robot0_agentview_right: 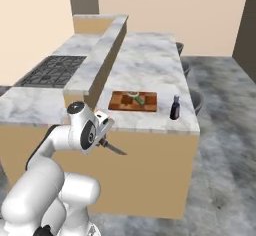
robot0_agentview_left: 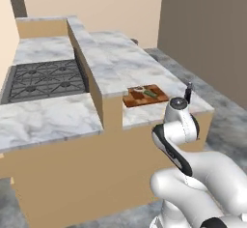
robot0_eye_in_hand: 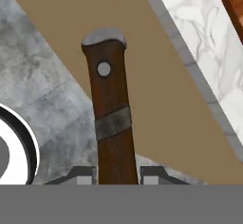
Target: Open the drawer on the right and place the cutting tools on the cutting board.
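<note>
hand [robot0_eye_in_hand: 116,173], clamped on dark-handled knife [robot0_eye_in_hand: 110,118]

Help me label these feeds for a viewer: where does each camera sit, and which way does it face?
Left base view: behind the arm to its left, facing forward and down over the counter; the white arm rises at lower right.
Right base view: behind to its right, same counter; the arm rises at lower left, gripper holding a knife.
Hand view: on the hand, looking along the knife's brown handle toward floor and counter edge.
Both base views share the cutting board and dark bottle.
</note>
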Tool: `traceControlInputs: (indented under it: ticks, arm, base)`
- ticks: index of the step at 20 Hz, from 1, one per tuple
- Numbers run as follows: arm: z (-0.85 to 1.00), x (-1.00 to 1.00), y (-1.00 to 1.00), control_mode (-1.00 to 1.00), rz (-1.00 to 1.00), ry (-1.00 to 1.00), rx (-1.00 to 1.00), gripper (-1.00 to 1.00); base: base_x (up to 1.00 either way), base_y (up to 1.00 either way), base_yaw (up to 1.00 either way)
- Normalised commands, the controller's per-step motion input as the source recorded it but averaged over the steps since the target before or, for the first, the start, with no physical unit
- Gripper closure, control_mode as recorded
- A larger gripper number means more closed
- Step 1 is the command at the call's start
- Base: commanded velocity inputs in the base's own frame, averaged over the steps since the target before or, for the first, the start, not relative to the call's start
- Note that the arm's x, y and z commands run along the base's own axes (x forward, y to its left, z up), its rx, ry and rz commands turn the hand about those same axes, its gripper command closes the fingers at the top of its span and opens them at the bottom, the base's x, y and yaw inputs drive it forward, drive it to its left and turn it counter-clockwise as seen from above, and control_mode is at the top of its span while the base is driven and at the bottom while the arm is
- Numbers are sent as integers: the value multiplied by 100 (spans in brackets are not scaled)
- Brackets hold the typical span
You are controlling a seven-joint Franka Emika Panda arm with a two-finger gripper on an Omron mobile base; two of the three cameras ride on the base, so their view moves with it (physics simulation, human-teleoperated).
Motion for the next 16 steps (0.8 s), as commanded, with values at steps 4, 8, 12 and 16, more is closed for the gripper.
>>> traceControlInputs:
  ticks: [4,8,12,16]
  arm:
    - [0,0,0,100,0,0,0,100]
    - [0,0,0,100,0,0,0,100]
    - [0,0,0,100,0,0,0,100]
    - [0,0,0,100,0,0,0,100]
  base:
    - [100,-52,0]
    - [100,-8,0]
    - [100,18,-7]
    - [97,42,-8]
